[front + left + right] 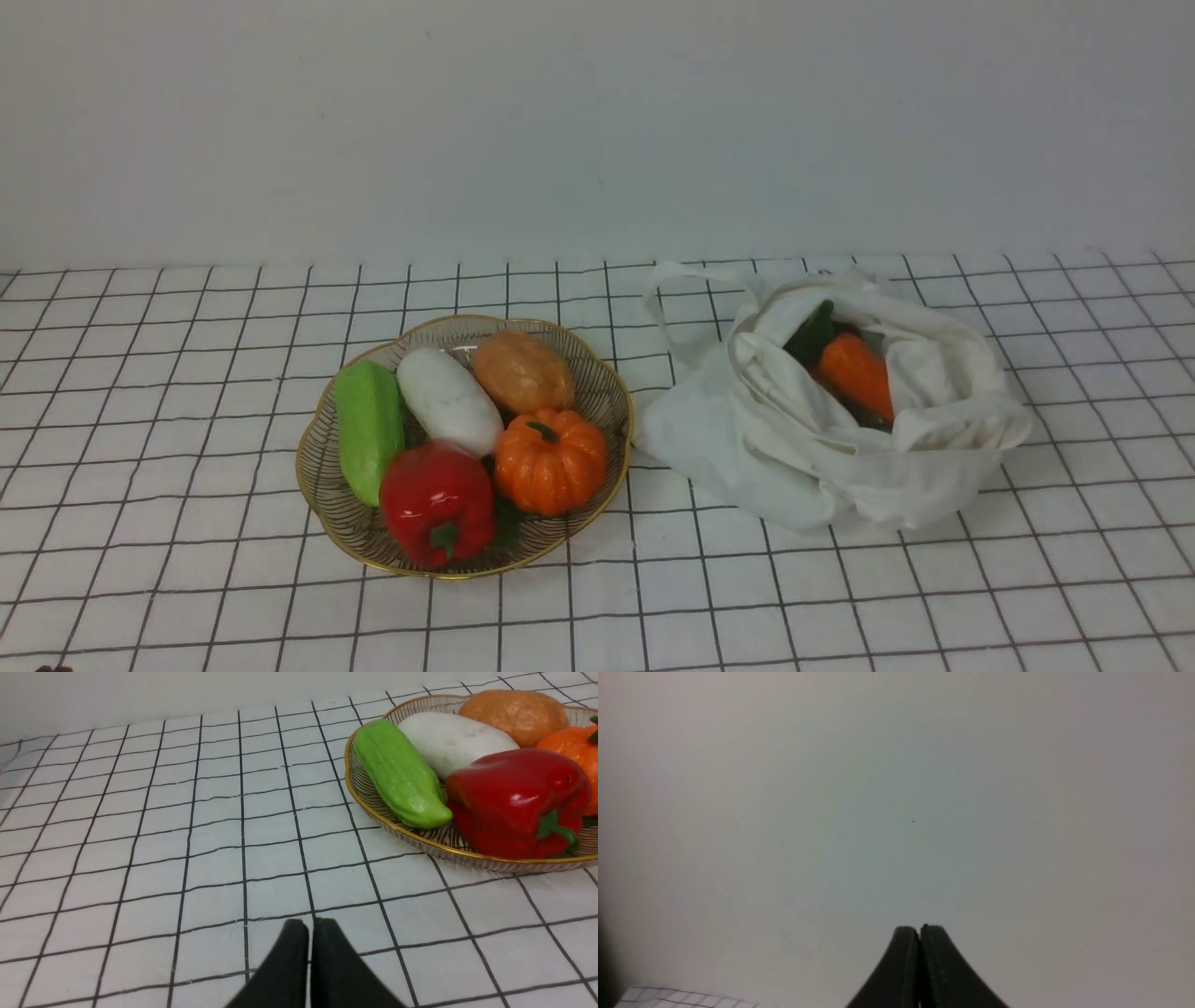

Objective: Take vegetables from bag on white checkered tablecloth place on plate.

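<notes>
The wire plate [597, 397] with a gold rim sits on the white checkered tablecloth [168, 448]. It holds a light-green cucumber [369, 429], a white piece [448, 399], a brown piece [523, 371], a pumpkin [549, 461] and a red pepper [436, 504]. An orange carrot [857, 375] with a dark green top lies in the open white bag [822, 439] to the right of the plate. My left gripper [310, 926] is shut and empty over bare cloth, apart from the plate [420, 842]. My right gripper [920, 929] is shut and empty, facing the wall. Neither gripper shows in the front view.
A plain pale wall [597, 121] rises behind the table. The bag's handle [672, 299] lies on the cloth towards the plate. A corner of the cloth [668, 996] shows in the right wrist view.
</notes>
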